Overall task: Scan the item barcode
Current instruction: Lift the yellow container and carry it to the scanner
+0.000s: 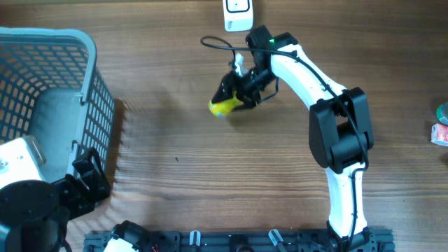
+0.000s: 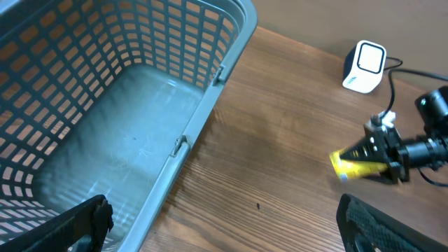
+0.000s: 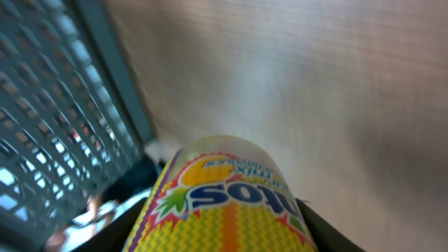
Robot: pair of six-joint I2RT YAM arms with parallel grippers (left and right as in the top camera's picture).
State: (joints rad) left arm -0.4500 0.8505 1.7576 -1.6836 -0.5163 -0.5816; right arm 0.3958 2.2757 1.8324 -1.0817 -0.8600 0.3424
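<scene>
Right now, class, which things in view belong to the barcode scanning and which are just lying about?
Job: yellow candy tube, held in the right fingers; white scanner.
Lying about: grey basket; small objects at far right.

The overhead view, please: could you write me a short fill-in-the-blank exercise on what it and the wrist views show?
1. The right gripper is closed on a ____ candy roll.
2. The basket stands on the robot's ____ side of the table.
3. The left gripper hangs over the basket's edge with its jaws ____.
4. The scanner beyond the candy roll is ____ in colour.

Missing words: yellow; left; open; white.
</scene>
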